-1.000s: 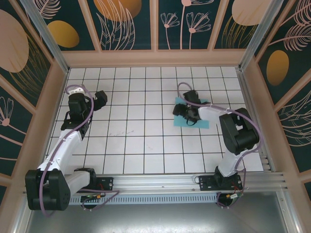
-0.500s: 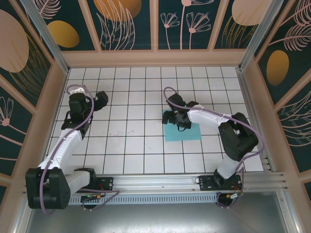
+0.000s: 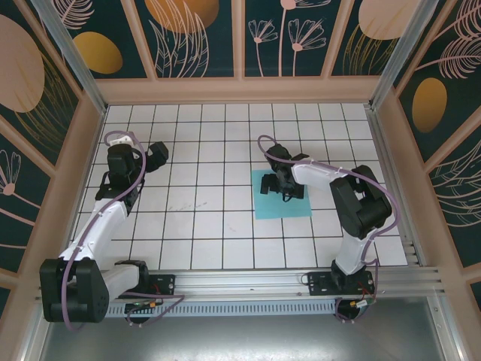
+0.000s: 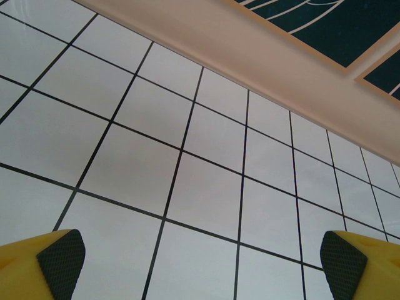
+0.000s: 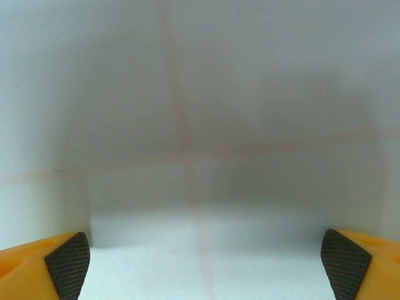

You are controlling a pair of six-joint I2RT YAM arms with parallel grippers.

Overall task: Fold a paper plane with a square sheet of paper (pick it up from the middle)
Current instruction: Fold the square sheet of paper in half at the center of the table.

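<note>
Over the plain square sheet of paper [image 3: 282, 207], right jaws wide apart; left jaws likewise

- Tabletop [image 3: 203, 226]: white square tiles with thin black grid lines; a faint dark scuff [image 3: 184, 204] left of centre.
- Tan wooden ledge [image 3: 237, 90] along the far edge, with the same trim down both sides.
- Wall panels [image 3: 203, 37] at the back and sides: dark teal, pale line-drawn leaves and flowers, orange and peach ovals.
- Aluminium posts [image 3: 68, 53] slant up at the back corners; an aluminium rail [image 3: 248, 282] spans the near edge.
- Grey metal sheet [image 3: 248, 338] below the rail.
- Light even, shadows soft.
</note>
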